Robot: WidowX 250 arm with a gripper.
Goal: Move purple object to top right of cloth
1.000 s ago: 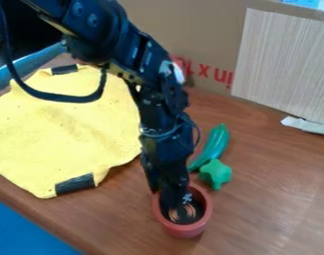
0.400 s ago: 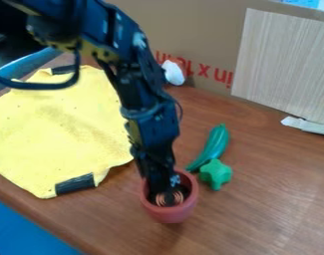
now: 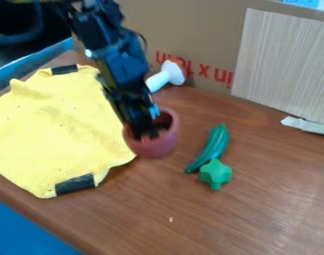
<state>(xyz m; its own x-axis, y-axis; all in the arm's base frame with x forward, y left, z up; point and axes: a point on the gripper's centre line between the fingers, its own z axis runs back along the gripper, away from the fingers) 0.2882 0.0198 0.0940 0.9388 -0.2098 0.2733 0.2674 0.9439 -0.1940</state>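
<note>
While the black arm (image 3: 117, 57) comes down from the upper left of the frame, its end effector (image 3: 149, 135) dips into the reddish-purple pot (image 3: 154, 148). The end effector is clamped on the pot. The pot is just left of the middle of the frame, by the right edge of the yellow cloth (image 3: 51, 119), and its open top faces up. I cannot tell if it touches the cloth.

The cloth lies bumpy on the left of the brown tabletop (image 3: 257, 204). It has one black patch (image 3: 64, 69) at its top and another black patch (image 3: 74, 185) at its bottom.

Right of the pot is a long, dark green toy (image 3: 215, 143). A lighter green, bumpy toy (image 3: 215, 172) sits at its low end. A white thing with a round, wide end (image 3: 167, 74) is up behind the pot, near the big cardboard (image 3: 184, 30). A pale board (image 3: 284, 60) stands at the upper right, with a white scrap (image 3: 307, 125) by its bottom.
</note>
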